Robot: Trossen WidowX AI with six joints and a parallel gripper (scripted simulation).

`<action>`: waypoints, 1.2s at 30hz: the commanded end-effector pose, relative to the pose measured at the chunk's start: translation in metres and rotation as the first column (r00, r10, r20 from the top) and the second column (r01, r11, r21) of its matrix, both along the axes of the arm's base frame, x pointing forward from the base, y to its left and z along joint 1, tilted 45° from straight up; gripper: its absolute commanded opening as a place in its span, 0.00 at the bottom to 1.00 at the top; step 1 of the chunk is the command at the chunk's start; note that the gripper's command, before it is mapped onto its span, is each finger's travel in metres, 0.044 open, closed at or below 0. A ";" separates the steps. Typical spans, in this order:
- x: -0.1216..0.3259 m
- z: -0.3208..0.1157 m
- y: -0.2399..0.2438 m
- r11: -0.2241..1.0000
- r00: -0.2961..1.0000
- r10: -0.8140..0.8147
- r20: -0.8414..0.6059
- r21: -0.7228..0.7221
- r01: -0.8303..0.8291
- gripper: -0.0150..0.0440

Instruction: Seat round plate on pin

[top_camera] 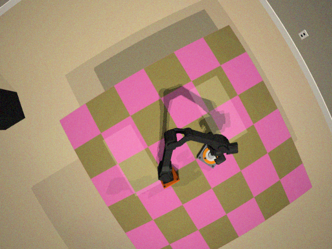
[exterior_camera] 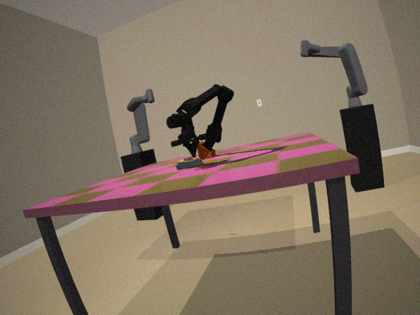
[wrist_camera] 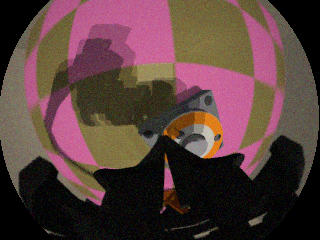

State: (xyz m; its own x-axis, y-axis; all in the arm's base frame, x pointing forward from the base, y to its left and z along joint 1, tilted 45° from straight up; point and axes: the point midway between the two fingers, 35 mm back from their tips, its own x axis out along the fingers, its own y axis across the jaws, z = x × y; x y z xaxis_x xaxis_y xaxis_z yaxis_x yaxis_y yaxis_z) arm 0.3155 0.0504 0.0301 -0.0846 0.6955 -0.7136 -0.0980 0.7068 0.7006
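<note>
Shut claw [wrist_camera: 166,143] over plate [wrist_camera: 195,135].

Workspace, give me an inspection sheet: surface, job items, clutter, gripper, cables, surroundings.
Surface: pink and olive checkered table.
Job's things: round orange plate on a grey square base, pale post through its middle; pin, hole and tab not made out.
Clutter: nothing seen.
Gripper: gripper shut, empty, tips down at the plate's rim; contact unclear.
Cables: nothing seen.
Surroundings: two grey arms on black pedestals beside the table; wall outlet; beige floor.
</note>
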 end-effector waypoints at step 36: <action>0.031 -0.025 -0.026 1.000 1.000 -0.003 0.007 -0.002 0.003 0.25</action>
